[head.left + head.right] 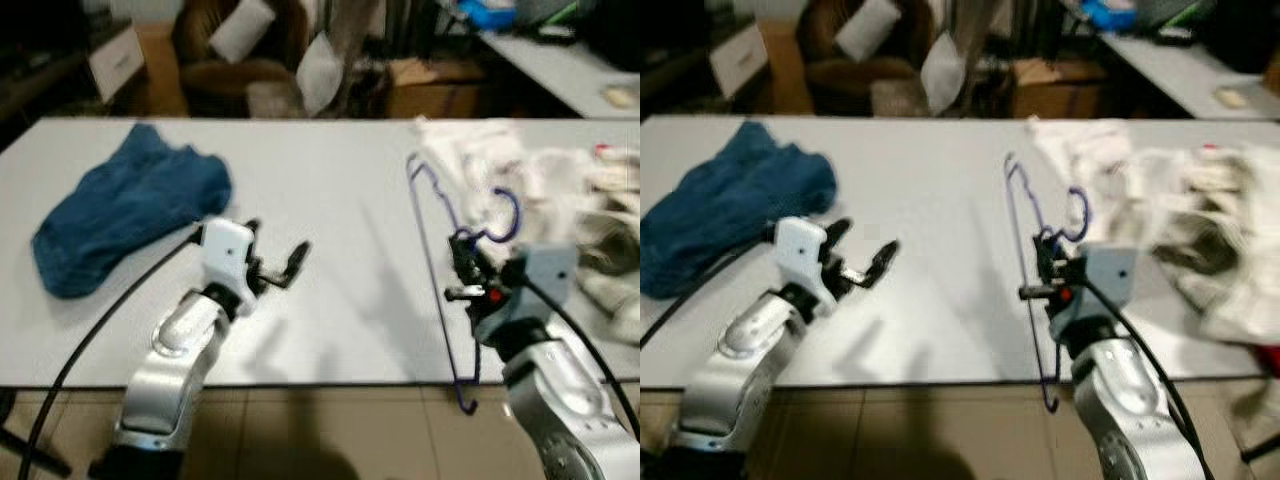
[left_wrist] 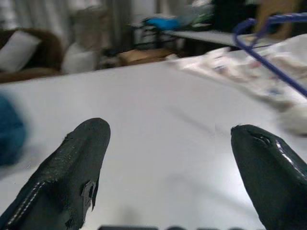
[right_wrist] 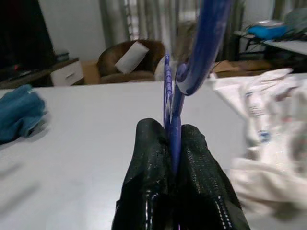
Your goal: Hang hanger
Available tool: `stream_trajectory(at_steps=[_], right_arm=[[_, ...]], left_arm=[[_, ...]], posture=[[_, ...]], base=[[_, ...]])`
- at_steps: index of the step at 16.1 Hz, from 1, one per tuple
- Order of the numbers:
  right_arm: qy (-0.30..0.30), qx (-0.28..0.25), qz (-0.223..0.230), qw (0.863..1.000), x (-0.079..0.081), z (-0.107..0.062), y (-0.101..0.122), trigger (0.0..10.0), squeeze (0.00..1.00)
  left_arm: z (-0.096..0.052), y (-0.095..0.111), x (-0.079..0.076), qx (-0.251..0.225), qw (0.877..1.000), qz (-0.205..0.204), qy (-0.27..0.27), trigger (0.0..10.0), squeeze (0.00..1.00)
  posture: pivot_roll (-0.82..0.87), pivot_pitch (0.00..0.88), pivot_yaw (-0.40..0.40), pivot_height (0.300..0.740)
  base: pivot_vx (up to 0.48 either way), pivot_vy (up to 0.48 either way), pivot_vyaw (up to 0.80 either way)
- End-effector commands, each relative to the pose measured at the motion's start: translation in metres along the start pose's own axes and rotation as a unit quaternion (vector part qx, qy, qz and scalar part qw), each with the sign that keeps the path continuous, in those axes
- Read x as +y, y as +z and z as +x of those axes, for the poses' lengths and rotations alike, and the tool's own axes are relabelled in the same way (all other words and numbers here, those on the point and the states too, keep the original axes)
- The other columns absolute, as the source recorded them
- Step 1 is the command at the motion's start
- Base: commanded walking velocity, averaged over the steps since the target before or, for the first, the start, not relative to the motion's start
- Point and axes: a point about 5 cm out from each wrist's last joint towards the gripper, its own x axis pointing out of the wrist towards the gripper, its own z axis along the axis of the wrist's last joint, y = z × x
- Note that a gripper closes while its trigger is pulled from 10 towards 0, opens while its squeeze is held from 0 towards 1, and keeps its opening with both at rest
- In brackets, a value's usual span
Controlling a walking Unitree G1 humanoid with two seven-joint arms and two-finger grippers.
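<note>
Near the table's [image 1: 330,200] front edge, the right end effector [image 1: 462,268] pinches a thin blue wire hanger [image 1: 432,250]; the left end effector [image 1: 275,262] hovers with fingers spread.

Table [image 1: 330,250]: smooth, matt, pale grey surface with a soft sheen. Hanger [image 1: 432,262]: thin blue wire with a glossy coating, clamped in the right gripper [image 3: 176,158], whose black fingers [image 3: 148,158] look rubbery and finely textured. Left gripper [image 2: 170,163]: fingers [image 2: 79,167] black, pebbled, with a slight gloss. Arms: brushed silver metal with white plastic wrist housings. Blue cloth [image 1: 125,205] at 10 o'clock: soft, matt, crumpled fabric. White cloths [image 1: 560,200] at 2 o'clock: light, wrinkled fabric. Floor [image 1: 330,430]: smooth beige tiles.
</note>
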Motion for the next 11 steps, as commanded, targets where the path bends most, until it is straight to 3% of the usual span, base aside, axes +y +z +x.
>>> stream_trajectory(at_steps=[1, 6, 7, 11], right_arm=[[0.004, -0.021, -0.006, 1.0, 0.005, 0.001, 0.006, 10.0, 0.0], [0.01, -0.025, 0.003, 1.0, 0.004, 0.004, 0.01, 10.0, 0.0], [0.01, -0.025, -0.013, 1.0, 0.005, 0.004, 0.008, 10.0, 0.0], [-0.01, -0.043, -0.008, 0.999, -0.005, 0.005, 0.015, 10.0, 0.0]], left_arm=[[-0.003, -0.003, 0.008, 0.008, 1.0, 0.004, 0.016, 10.0, 0.78], [0.01, 0.009, -0.001, -0.018, 1.0, -0.011, 0.0, 10.0, 0.78], [0.011, 0.009, 0.0, -0.017, 0.999, -0.026, 0.007, 10.0, 0.78], [0.018, 0.01, 0.002, -0.016, 0.999, -0.037, 0.015, 10.0, 0.78]], posture=[[-0.18, 0.0, 0.029, 0.74], [-0.18, 0.0, 0.027, 0.74], [-0.18, 0.0, 0.025, 0.74], [-0.19, 0.0, 0.038, 0.74]], base=[[0.0, -0.394, 0.0], [0.0, -0.378, 0.0], [0.0, 0.0, 0.0], [0.0, 0.48, -0.8]])
